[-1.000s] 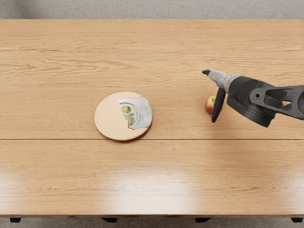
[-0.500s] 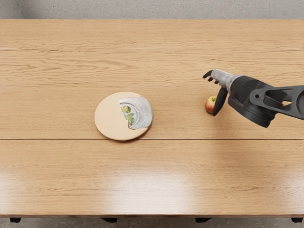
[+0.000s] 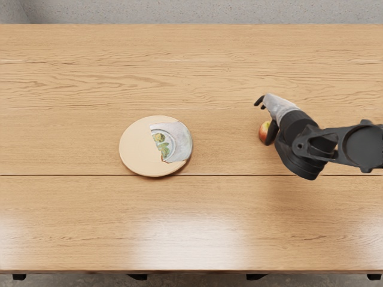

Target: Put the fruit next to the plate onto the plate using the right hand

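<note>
A small red-yellow apple (image 3: 263,131) lies on the wooden table, well to the right of a round tan plate (image 3: 137,149). My right hand (image 3: 264,119) comes in from the right edge and hangs right over the apple. Its grey fingers (image 3: 268,101) arch over the fruit's far side, tips bent down, and the dark thumb (image 3: 272,133) stands against its right side, covering part of it. The fingers are loosely curved, still open, and the apple rests on the table. The left arm is out of view.
The plate carries a grey patterned patch with green bits (image 3: 172,141) on its right half. Bare wood stretches between plate and apple. The table's front edge (image 3: 191,272) runs along the bottom of the view.
My right hand has turned and dropped closer to the apple, its fingers bending down over it and the thumb drawing in. The forearm swung lower. Apple and plate have not moved.
</note>
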